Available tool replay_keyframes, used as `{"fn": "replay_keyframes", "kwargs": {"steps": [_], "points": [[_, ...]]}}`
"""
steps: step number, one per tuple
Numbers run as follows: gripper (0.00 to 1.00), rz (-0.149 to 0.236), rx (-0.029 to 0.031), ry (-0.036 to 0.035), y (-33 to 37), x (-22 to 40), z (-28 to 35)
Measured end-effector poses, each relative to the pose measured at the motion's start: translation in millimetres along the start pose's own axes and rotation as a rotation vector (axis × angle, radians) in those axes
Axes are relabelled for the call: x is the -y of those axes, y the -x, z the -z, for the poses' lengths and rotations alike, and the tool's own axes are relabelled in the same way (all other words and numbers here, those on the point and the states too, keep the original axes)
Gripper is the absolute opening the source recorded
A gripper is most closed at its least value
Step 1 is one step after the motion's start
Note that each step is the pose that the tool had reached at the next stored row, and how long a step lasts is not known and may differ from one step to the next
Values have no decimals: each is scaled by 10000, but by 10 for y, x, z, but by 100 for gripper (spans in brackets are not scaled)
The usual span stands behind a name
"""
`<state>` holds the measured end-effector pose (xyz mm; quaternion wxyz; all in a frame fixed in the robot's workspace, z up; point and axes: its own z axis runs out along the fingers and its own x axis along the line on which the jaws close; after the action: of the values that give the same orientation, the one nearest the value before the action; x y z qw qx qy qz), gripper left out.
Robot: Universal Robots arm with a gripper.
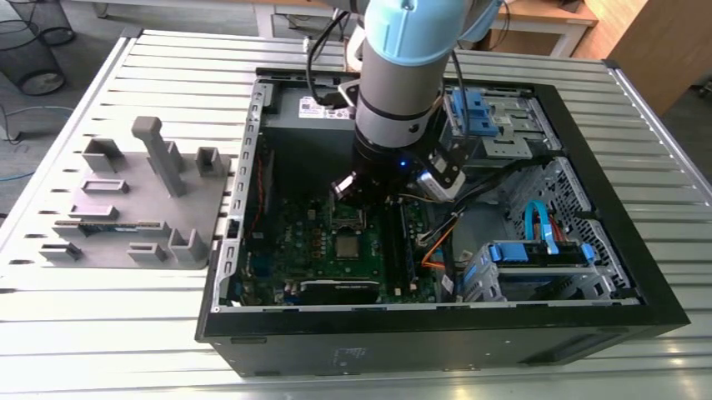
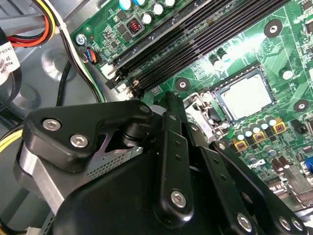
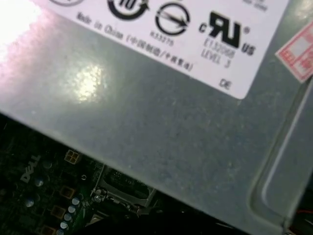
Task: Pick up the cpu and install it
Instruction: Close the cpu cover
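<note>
Dull silver on top, the small flat square cpu (image 2: 243,96) is sitting in its black square socket (image 2: 218,98), likely light, stiff, fragile, best held by its edges; the black gripper (image 1: 353,190) is shut.

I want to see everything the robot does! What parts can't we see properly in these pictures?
Exterior view: the arm hides the motherboard part beneath it, and the cpu is too small to show detail.
Second wrist view: the gripper covers the board's near half.
First wrist view: a grey metal box hides most of the board; the rest is dark.
</note>
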<state>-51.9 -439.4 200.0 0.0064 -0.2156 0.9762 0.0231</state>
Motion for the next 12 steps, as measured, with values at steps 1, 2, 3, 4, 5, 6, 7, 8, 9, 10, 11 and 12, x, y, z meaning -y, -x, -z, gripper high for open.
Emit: {"fn": "replay_keyframes", "kwargs": {"steps": [1,2,3,4,5,6,7,8,9,10,11,12], "points": [[11,-1,-1,-1,1,-3,-4],[11,-1,-2,-2,1,-5,-7],[11,-1,-1,-1,-1,-6,-8],[11,-1,1,0,-5,-8,-9],[11,0,1,-1,-9,-10,-9],[11,0,4,-1,-15,-13,-9],[11,0,10,-3,-22,-16,-10],[11,0,13,-4,-26,-19,-10],[11,0,15,-5,-29,-20,-9],[11,2,15,-4,-29,-20,-9],[11,2,16,-3,-30,-20,-8],[11,1,16,-3,-30,-20,-4]]}}
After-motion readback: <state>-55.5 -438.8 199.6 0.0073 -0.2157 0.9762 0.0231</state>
